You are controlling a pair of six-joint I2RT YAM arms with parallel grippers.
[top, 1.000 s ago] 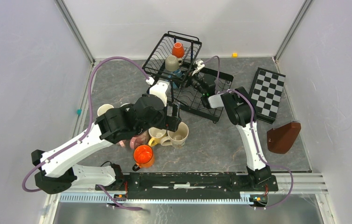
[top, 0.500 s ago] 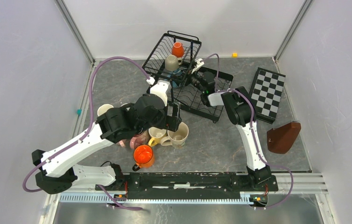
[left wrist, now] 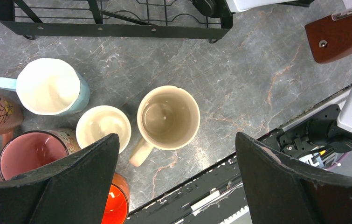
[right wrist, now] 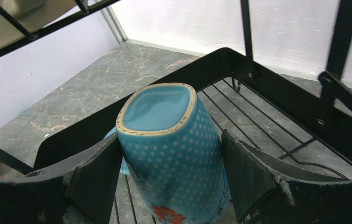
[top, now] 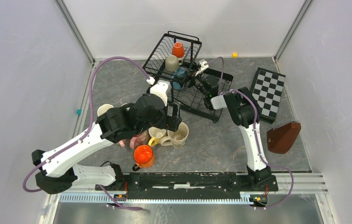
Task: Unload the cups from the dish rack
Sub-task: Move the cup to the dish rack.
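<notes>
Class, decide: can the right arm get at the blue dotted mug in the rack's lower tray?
Probably yes: the right gripper straddles the blue mug, nothing between jaws and mug; contact unclear.

My right gripper (right wrist: 170,139) reaches into the lower tray of the dish rack (right wrist: 276,88), and a blue mug (right wrist: 171,154) stands upside down between my fingers (right wrist: 94,182). Its glazed base faces up, ringed by a bare cream edge; white dots cover its side, with a red flower (right wrist: 167,214) low down. Each finger lies right at the mug's flank; whether I am pressing it, I cannot tell. Beyond the rack's black wall I see the grey marbled table (right wrist: 85,79) and a white wall (right wrist: 188,21)
</notes>
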